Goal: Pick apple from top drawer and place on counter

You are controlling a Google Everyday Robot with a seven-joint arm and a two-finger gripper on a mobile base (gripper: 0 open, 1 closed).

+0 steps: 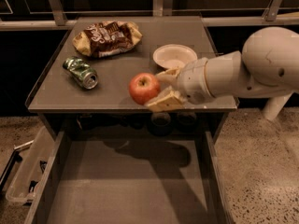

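The red apple (144, 88) with yellowish patches is held in my gripper (158, 88), over the front edge of the grey counter (117, 73). The gripper reaches in from the right on a thick white arm, and its tan fingers (164, 101) are shut on the apple's right side. I cannot tell if the apple touches the counter. The top drawer (126, 181) stands pulled open below the counter, with a bare grey bottom holding only the arm's shadow.
On the counter lie a crushed green can (81, 72) at the left, a brown snack bag (106, 38) at the back, and a white bowl (174, 56) just behind the gripper. A clear plastic bin (28, 171) sits on the floor left of the drawer.
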